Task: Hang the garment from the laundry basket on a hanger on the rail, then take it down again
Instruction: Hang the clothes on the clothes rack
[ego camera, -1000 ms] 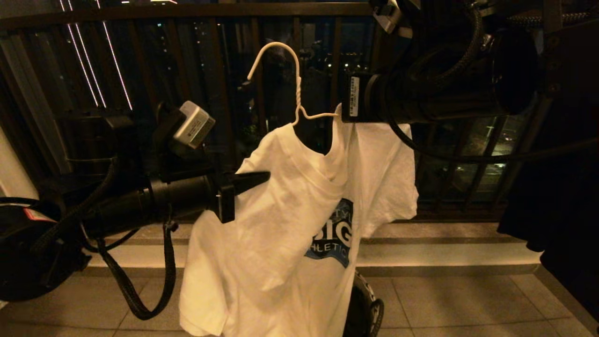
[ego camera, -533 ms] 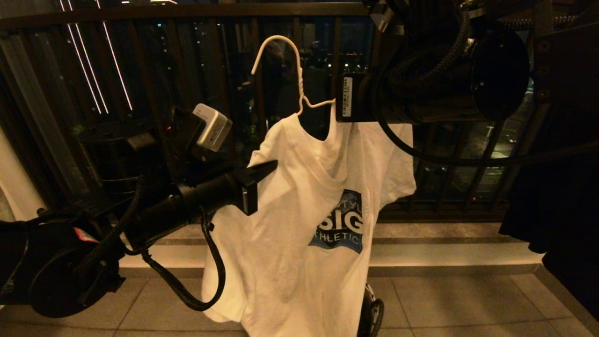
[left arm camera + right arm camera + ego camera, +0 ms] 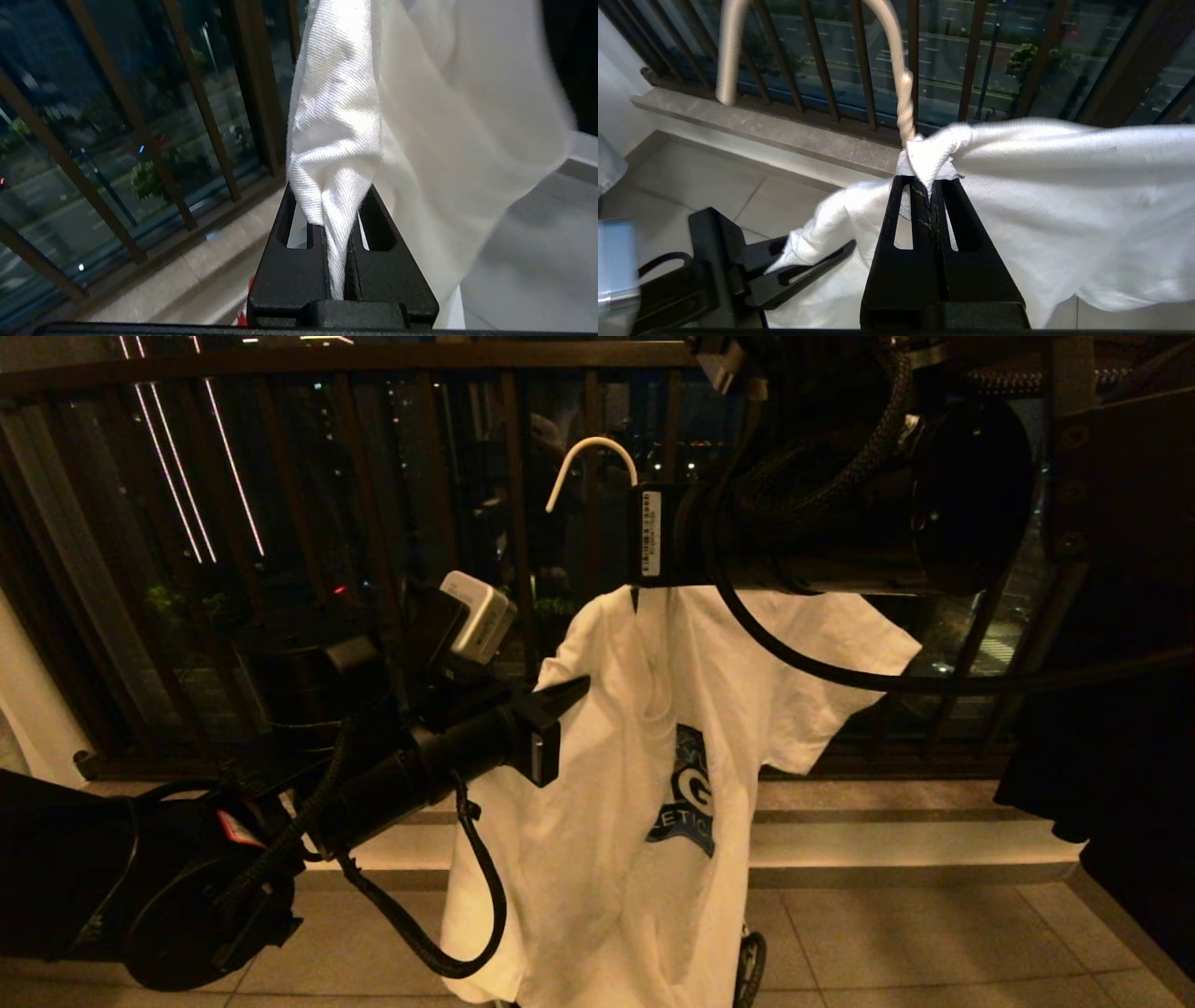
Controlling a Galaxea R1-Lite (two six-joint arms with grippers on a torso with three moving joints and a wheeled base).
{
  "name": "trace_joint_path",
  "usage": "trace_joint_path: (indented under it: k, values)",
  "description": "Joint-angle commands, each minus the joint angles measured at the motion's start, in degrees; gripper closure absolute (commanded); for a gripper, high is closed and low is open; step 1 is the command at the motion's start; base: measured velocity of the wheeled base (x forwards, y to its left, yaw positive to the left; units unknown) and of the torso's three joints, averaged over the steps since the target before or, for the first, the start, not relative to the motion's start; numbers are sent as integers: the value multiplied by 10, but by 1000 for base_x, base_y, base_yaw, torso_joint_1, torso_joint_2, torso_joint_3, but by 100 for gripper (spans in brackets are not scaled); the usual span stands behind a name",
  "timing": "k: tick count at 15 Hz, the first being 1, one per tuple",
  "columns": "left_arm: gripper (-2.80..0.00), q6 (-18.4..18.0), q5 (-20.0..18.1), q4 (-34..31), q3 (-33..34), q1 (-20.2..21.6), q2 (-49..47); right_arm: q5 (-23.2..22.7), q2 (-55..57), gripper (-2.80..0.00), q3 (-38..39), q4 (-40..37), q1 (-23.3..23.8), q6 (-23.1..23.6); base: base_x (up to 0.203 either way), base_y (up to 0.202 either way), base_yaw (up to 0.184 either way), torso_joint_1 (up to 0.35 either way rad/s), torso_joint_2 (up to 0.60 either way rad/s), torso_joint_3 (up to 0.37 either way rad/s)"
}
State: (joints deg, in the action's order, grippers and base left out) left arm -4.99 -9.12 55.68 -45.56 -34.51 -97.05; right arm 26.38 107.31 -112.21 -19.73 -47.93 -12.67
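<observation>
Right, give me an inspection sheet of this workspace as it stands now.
Surface: tiled floor, with a pale stone step along the railing.
Job's things: white T-shirt draped on the white wire hanger, held in the air; rail and basket not seen.
Clutter: dark cloth hanging at the robot's right.
Grippers: left tool shut on a fold of the T-shirt at its left edge; right tool shut on the T-shirt's collar at the hanger's twisted neck.
Cables: braided black cable loops under the left arm; another crosses the shirt from the right arm.
Surroundings: dark brown railing, night city lights beyond.
</observation>
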Motion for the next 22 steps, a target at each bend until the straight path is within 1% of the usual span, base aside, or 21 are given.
trace_joint_path:
  k: [1, 3, 5, 6, 7, 9, 10, 14, 15, 16, 17, 19, 20, 22]
  values:
    - [0, 0, 1, 8, -1, 0, -2, 6, 4, 0, 0, -1, -1, -1, 0, 0, 0, 0, 0, 0]
    - [0, 1, 1, 10, -1, 1, 0, 17, 1, 0, 0, -1, -1, 0, 0, 0, 0, 0, 0, 0]
    - [0, 13, 1, 11, -4, 2, 3, 17, -1, 0, 0, -4, -1, 0, 0, 0, 0, 0, 0, 0]
    - [0, 18, 1, 16, -3, 4, 4, 17, -2, -188, 0, -4, -2, 1, 0, 0, 0, 0, 0, 0]
    - [0, 22, 1, 35, -3, 6, 0, 17, -3, -280, 0, -4, -2, 5, 0, 0, 0, 0, 0, 0]
    - [0, 30, 0, 74, -3, 13, -9, 18, -6, -280, 0, -4, -4, 7, 0, 0, 0, 0, 0, 0]
    - [0, 31, 0, 81, -3, 15, -10, 18, -8, -280, 1, -5, -5, 7, 0, 0, 0, 0, 0, 0]
    - [0, 33, 0, 81, -8, 26, -10, 33, -18, -280, 5, -9, -14, 12, 0, 0, 0, 0, 0, 0]
    - [0, 36, -1, 81, -8, 32, -9, 37, -29, -280, 7, -19, -17, 14, 0, 0, 0, 0, 0, 0]
    - [0, 42, -6, 81, -7, 36, -7, 55, -37, -280, 8, -45, -19, 14, 0, 0, 0, 0, 0, 0]
    - [0, 48, -9, 81, -6, 36, -5, 72, -45, 0, 10, -62, -20, 14, 0, 0, 0, 0, 0, 0]
    - [0, 54, -13, 82, -6, 36, -4, 75, -66, 0, 24, -69, -21, 13, 0, 0, 0, 0, 0, 0]
    - [0, 62, -21, 83, -5, 36, -5, 75, -74, 0, 29, -69, -21, 12, 0, 0, 0, 0, 0, 0]
    - [0, 89, -42, 83, -5, 37, 0, 77, -86, 0, 32, -71, -21, 16, 0, 0, 0, 0, 0, 0]
